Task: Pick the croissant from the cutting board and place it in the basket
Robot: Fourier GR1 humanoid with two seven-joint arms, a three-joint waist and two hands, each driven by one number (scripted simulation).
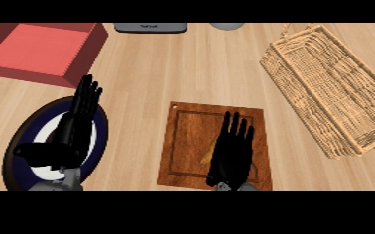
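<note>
Here, croissant (208, 154): tan sliver on cutting board (190, 129), mostly hidden under right hand (230, 151); long axis cannot be told. Right fingers straight, slightly spread over it. Left hand (73, 124) open, fingers straight, above plate (15, 148). Basket (322, 89) well right on bench (183, 64).

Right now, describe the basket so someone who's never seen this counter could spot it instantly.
Start at the wooden cutting board in the middle of the counter, under the right hand. Look right and further back: the basket lies there, apart from the board. It is the only woven, pale straw-coloured thing, long and rectangular, set at a slant, unlike the red box at far left.
</note>
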